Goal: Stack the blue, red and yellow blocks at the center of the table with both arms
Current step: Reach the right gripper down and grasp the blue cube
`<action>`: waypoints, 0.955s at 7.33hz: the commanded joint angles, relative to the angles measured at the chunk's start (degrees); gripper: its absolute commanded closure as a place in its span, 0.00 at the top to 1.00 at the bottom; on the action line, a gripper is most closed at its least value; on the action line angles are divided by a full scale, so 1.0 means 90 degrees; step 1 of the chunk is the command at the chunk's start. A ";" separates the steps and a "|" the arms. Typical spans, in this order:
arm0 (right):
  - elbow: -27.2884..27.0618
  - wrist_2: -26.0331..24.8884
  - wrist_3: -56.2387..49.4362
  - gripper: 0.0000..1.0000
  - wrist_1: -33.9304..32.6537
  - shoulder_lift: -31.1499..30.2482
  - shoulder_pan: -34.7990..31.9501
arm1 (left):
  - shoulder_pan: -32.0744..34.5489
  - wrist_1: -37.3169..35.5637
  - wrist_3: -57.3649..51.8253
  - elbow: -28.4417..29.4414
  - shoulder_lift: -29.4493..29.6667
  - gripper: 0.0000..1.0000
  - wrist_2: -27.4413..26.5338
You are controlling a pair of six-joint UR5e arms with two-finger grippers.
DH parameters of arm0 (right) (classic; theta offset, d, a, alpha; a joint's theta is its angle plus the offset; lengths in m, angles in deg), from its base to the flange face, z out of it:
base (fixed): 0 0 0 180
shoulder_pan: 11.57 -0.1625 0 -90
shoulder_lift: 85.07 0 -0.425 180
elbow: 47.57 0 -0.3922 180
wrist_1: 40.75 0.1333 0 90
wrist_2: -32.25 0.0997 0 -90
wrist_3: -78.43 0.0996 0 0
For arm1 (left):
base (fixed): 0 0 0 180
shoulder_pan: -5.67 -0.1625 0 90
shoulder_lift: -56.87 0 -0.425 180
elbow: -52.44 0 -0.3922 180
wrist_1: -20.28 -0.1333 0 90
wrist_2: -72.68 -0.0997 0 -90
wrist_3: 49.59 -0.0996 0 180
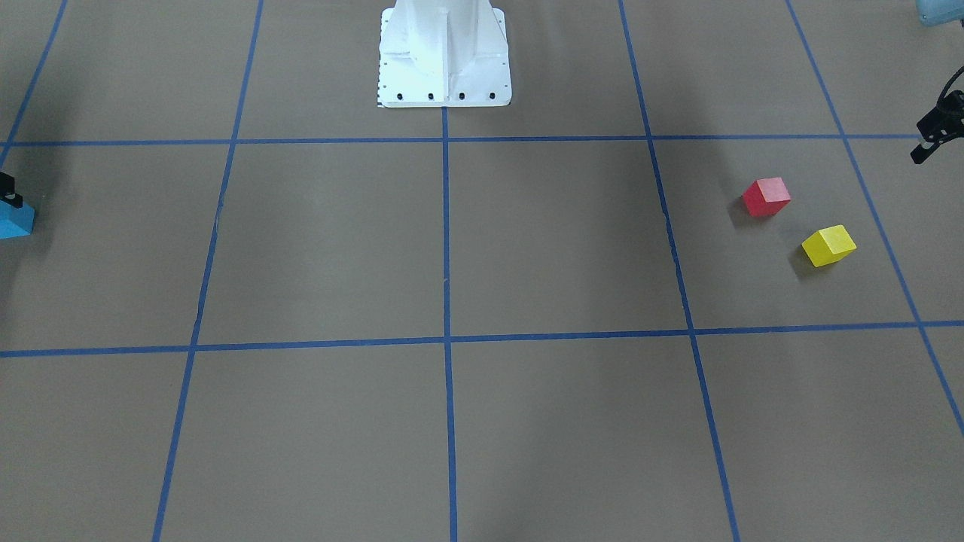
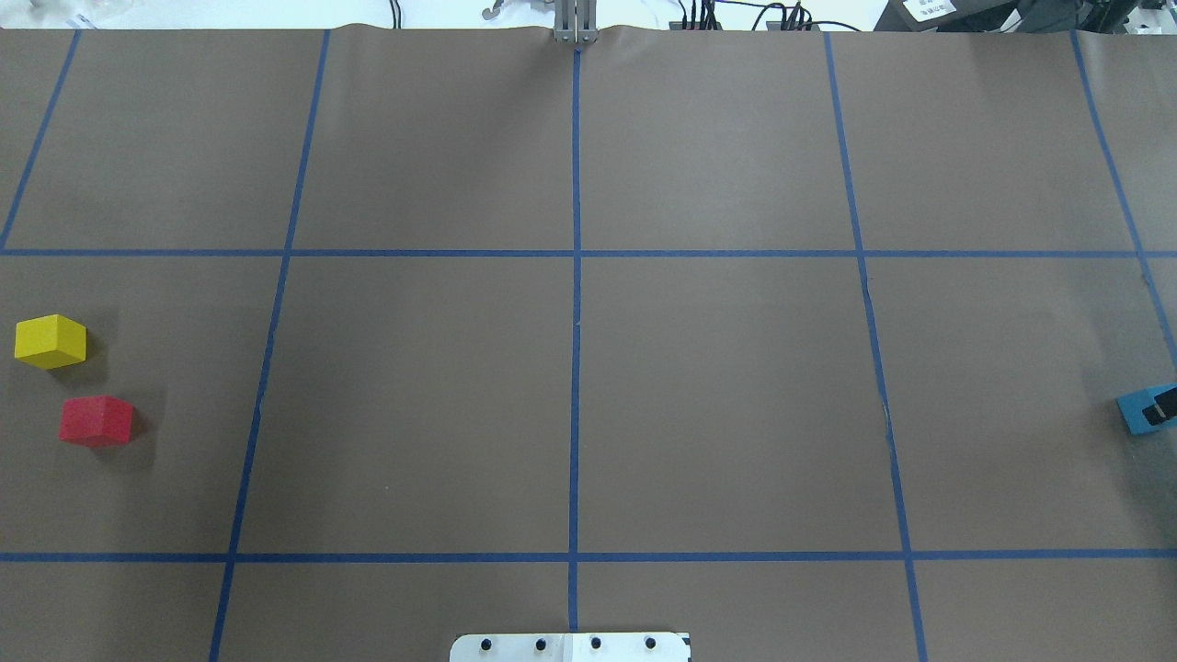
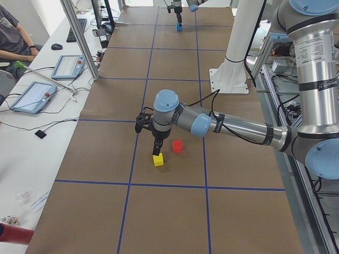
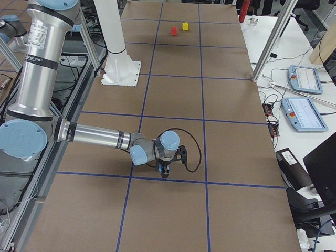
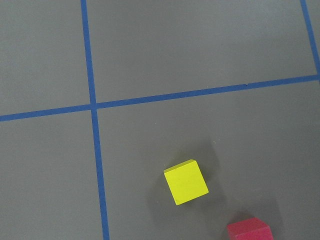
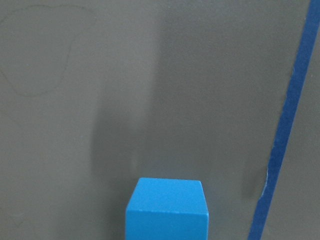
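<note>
The blue cube block [image 2: 1138,411], with no long axis, sits askew to the tape grid at the table's right edge. The right gripper [image 2: 1164,405] is on it, its grasp unclear. The red cube [image 2: 96,420] and yellow cube [image 2: 51,341] lie close together at far left, beneath the left gripper [image 3: 157,149], whose jaws are unreadable.

yellow block [image 2: 51,341], red block [image 2: 97,420], blue block [image 6: 166,207], brown table [image 2: 717,395] with blue tape grid [image 2: 576,322], white robot base [image 1: 444,56]

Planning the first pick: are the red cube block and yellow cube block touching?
Apart. Overhead view shows bare brown table between red cube block and yellow cube block; left wrist view agrees.
</note>
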 commanded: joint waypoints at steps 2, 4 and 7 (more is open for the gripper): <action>0.0219 0.0005 0.0012 0.87 0.0015 0.0168 0.0204 | 0.0000 -0.0007 -0.0001 0.0013 0.0000 1.00 -0.0016; 0.0220 0.0005 0.0128 0.06 0.0015 0.0169 0.0223 | 0.0000 -0.0007 0.0008 0.0013 0.0010 1.00 -0.0016; -0.0809 0.0190 0.0965 0.00 -0.0188 0.0120 -0.0058 | 0.0000 -0.0007 0.0009 0.0013 0.0039 1.00 -0.0016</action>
